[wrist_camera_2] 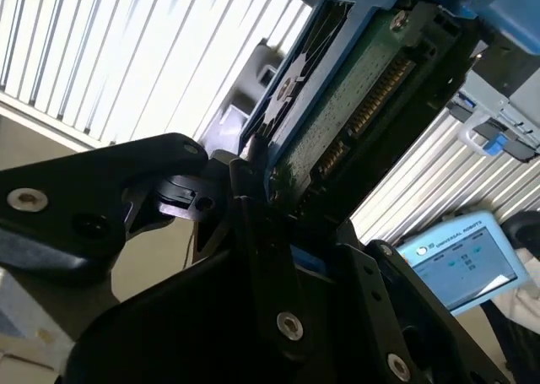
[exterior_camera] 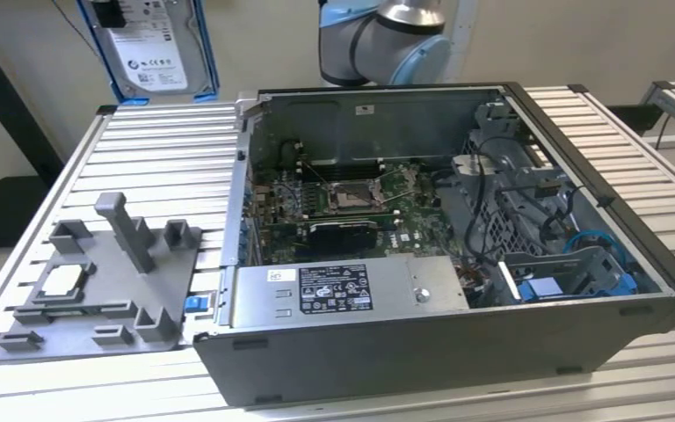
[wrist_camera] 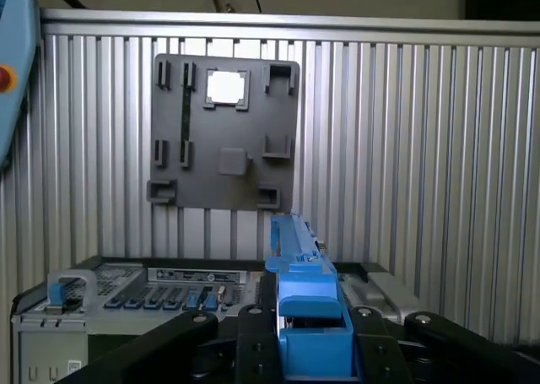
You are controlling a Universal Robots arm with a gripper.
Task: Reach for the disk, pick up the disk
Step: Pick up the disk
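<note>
The disk (exterior_camera: 156, 48) hangs upright above the far end of the table at the exterior view's left, its white label facing the camera and its blue frame around the edges. In the first wrist view the disk (wrist_camera: 297, 283) stands edge-on between the black fingers (wrist_camera: 253, 338) of my gripper (wrist_camera: 308, 327), which is shut on it. The second wrist view shows the green circuit-board side of the disk (wrist_camera_2: 363, 97) clamped in the gripper (wrist_camera_2: 272, 186).
An open computer case (exterior_camera: 431, 352) fills the middle of the slatted aluminium table (exterior_camera: 162, 158), with a grey labelled power-supply box (exterior_camera: 350, 290) inside. A grey fixture plate (exterior_camera: 103, 290) holding a small square silver chip (exterior_camera: 62, 280) lies at the exterior view's left. A teach pendant (wrist_camera_2: 460, 262) is nearby.
</note>
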